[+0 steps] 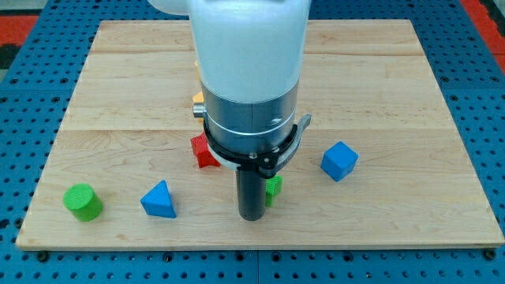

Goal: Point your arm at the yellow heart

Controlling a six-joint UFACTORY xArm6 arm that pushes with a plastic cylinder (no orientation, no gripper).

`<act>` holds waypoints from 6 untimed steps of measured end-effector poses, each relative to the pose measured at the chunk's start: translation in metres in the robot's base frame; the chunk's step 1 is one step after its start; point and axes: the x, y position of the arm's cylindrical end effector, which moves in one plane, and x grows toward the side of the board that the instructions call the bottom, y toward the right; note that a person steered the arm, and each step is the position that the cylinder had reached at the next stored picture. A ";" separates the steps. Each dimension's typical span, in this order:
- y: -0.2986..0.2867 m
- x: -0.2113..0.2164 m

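Robotics lab bench setup, not a home or shop: a pale wooden board [379, 87] sits on a blue perforated metal base plate [485, 118] with a regular hole grid. A big white-and-silver robot arm housing [251, 71] with a black clamp ring hangs over the board. Small bright plastic test blocks lie scattered on it, such as the blue cube [339, 161] and green cylinder [83, 202].

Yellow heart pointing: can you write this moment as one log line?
my tip beside small green block | yellow heart not identifiable, yellow/orange bits peek behind arm | red block partly hidden
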 end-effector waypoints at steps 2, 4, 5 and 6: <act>-0.055 -0.021; -0.147 -0.075; -0.163 -0.137; -0.128 -0.208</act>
